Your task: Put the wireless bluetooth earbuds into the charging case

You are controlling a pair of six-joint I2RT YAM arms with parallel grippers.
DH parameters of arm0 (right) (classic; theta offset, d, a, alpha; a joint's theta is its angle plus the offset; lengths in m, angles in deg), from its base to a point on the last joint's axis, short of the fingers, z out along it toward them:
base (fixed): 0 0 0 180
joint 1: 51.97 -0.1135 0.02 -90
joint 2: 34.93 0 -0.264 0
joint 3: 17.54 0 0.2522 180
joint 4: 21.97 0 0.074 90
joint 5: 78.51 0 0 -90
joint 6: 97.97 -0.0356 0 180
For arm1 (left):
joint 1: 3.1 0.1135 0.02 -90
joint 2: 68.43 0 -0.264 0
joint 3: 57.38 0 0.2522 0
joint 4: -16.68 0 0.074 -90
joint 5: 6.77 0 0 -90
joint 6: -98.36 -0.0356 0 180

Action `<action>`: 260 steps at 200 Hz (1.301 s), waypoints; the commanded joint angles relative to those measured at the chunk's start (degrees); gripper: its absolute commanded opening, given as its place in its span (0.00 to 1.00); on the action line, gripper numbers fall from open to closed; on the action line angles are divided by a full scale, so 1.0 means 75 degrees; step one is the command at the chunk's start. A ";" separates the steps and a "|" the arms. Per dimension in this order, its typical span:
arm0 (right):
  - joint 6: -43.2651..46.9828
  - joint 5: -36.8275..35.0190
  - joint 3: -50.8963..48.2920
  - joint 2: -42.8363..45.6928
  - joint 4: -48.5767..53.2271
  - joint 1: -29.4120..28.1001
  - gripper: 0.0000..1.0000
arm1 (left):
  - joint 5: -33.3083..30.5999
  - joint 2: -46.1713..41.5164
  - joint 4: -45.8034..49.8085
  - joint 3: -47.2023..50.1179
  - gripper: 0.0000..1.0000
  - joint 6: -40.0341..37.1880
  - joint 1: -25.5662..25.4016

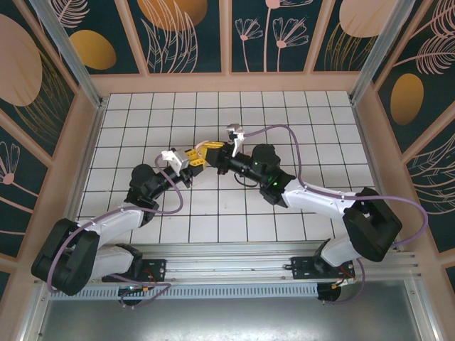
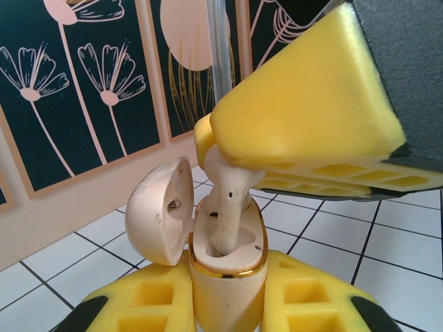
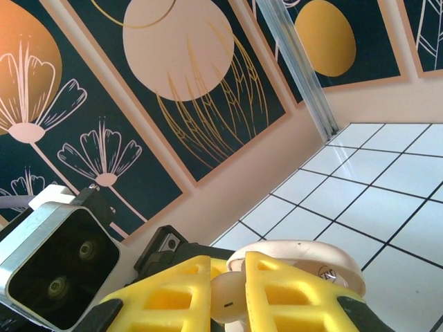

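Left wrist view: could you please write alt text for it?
The right gripper, yellow-fingered, holds an earbud with its stem in the open case, which the left gripper grips upright from below. The lid stands open to the left; white tiles and floral wall panels lie behind.

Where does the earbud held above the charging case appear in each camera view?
Top external: left of picture centre, too small to make out.
Left wrist: earbud centre, stem reaching into the open charging case.
Right wrist: earbud bottom centre, between yellow fingers.
Shared landmark: the white tiled table.
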 commanded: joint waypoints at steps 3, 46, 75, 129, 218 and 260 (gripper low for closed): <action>-0.0032 0.0090 0.0154 -0.0107 0.0700 0.0125 0.16 | 0.0308 -0.0312 -0.0655 -0.0340 0.19 -0.0230 -0.0064; -0.0031 0.0247 0.0289 -0.0094 0.0994 0.0201 0.16 | 0.0307 -0.0374 -0.0513 -0.0346 0.18 -0.0325 -0.0064; 0.0035 0.0331 0.0282 -0.0166 0.1014 0.0235 0.15 | 0.0395 -0.0338 -0.0609 -0.0279 0.19 -0.0304 -0.0064; 0.0583 0.0836 0.0349 -0.0146 0.1258 0.0451 0.15 | 0.0764 -0.0292 -0.0704 -0.0269 0.19 -0.0369 -0.0064; 0.1418 0.1319 0.0428 0.0220 0.2100 0.0835 0.16 | 0.1244 -0.0282 -0.0689 -0.0328 0.19 -0.0375 -0.0064; 0.1580 0.1731 0.0464 0.0323 0.2106 0.0858 0.16 | 0.1250 -0.0309 -0.0642 -0.0310 0.19 -0.0468 -0.0064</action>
